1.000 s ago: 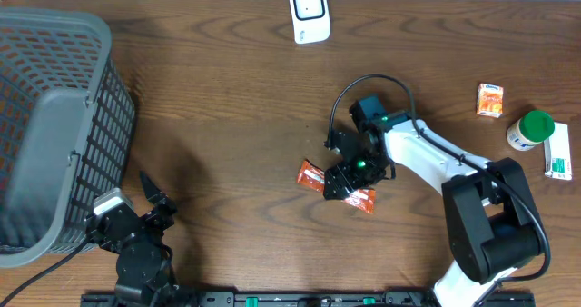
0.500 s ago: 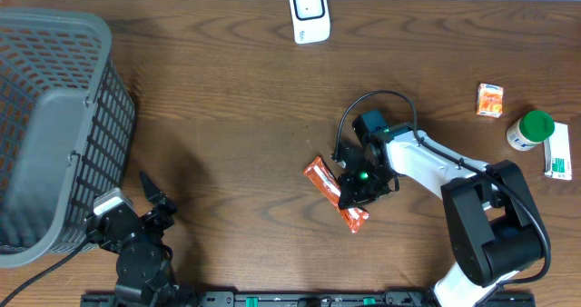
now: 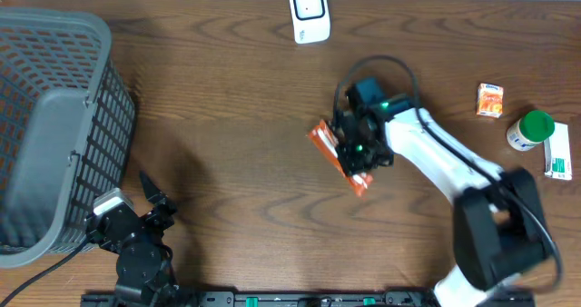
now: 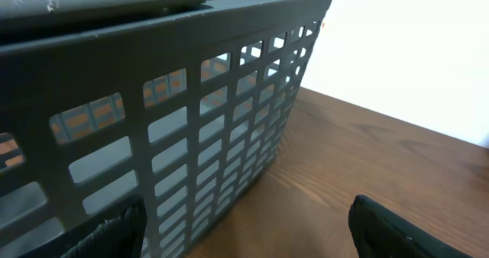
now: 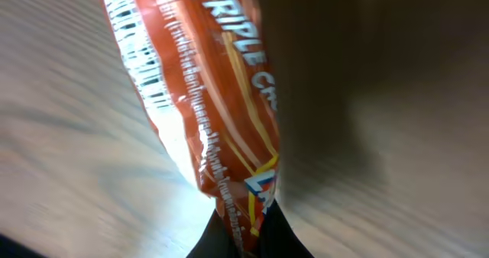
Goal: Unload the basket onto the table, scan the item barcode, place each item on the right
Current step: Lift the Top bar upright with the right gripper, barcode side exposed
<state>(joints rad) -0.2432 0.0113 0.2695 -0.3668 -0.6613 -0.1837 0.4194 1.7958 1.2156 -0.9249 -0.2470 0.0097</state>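
Both show on my feeds — right pincer [image 3: 357, 162] clenched on the orange snack packet [image 3: 324, 138], left pincer [image 3: 156, 198] released beside the grey basket [image 3: 54, 116].

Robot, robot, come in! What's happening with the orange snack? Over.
Right fingers shut on snack wrapper. Left fingers open, parked beside basket. Nothing between wrapper and white scanner. Over.
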